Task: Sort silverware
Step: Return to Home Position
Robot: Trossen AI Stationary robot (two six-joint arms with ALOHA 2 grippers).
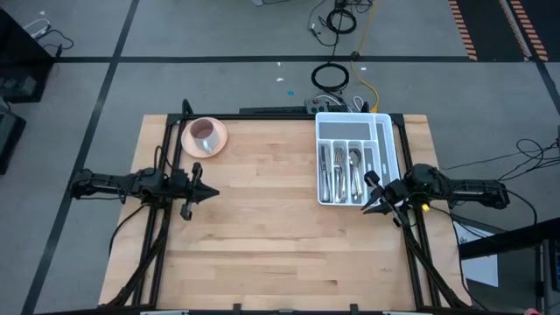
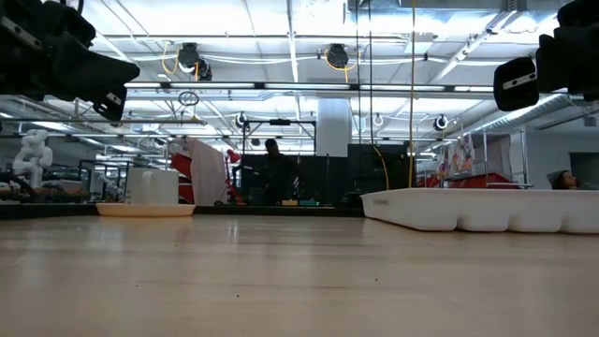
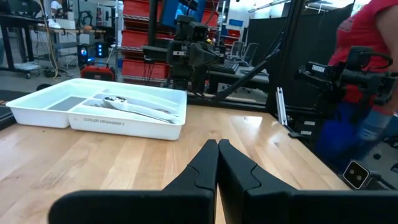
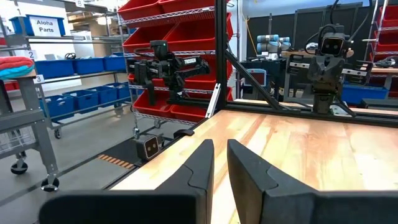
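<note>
The silverware (image 1: 341, 171) lies in the long compartments of the white divided tray (image 1: 382, 140) at the table's far right; the left wrist view shows pieces (image 3: 138, 109) inside the tray (image 3: 93, 118). My left gripper (image 1: 208, 192) hovers shut over the table's left side, with its fingers (image 3: 217, 144) together. My right gripper (image 1: 369, 206) hangs by the tray's near right corner, its fingers (image 4: 220, 144) a narrow gap apart and holding nothing. Both arms sit high in the low view, the left (image 2: 65, 56) and the right (image 2: 552, 65).
A white cup on its pink saucer (image 1: 204, 136) stands at the far left, also seen as the saucer (image 2: 145, 210) in the low view. Bare wood stretches across the table's middle and near half (image 1: 280, 245). A person (image 3: 364, 74) stands beyond the table's right side.
</note>
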